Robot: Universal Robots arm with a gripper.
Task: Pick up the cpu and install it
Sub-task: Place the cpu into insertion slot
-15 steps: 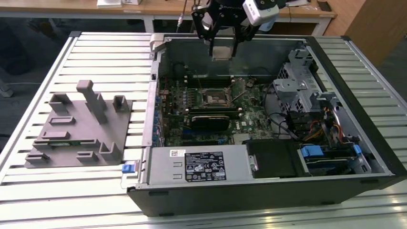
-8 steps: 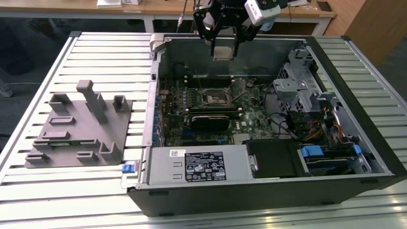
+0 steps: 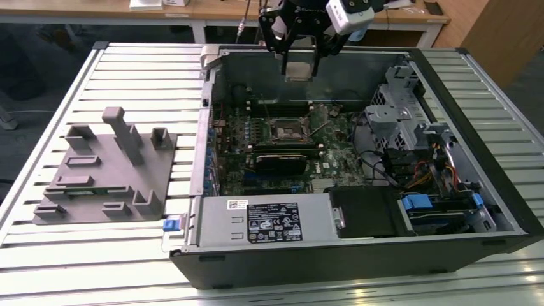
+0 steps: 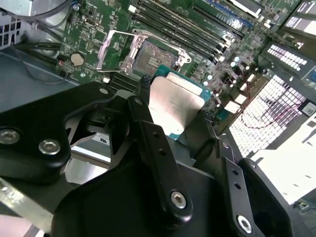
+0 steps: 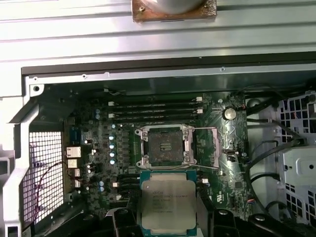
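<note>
My gripper (image 3: 300, 58) hangs over the inside of the open computer case (image 3: 476, 210), shut on the cpu (image 3: 297, 69), a thin square chip with a pale silvery top. In both wrist views the cpu (image 4: 174, 101) (image 5: 167, 200) sits clamped between my black fingers (image 4: 148, 133) (image 5: 123, 219), held by its edges. Below and ahead of it lies the motherboard socket (image 5: 166, 146) (image 4: 150, 55) (image 3: 287, 131), dark, with its metal frame swung open beside it. The cpu is up in the air, apart from the socket.
A grey plastic fixture (image 3: 102, 172) with upright blocks stands on the slatted table at the exterior view's left. Inside the case are memory slots (image 5: 153, 111), cables and a drive cage (image 3: 408, 121), and a power supply (image 3: 264, 220) at the near side.
</note>
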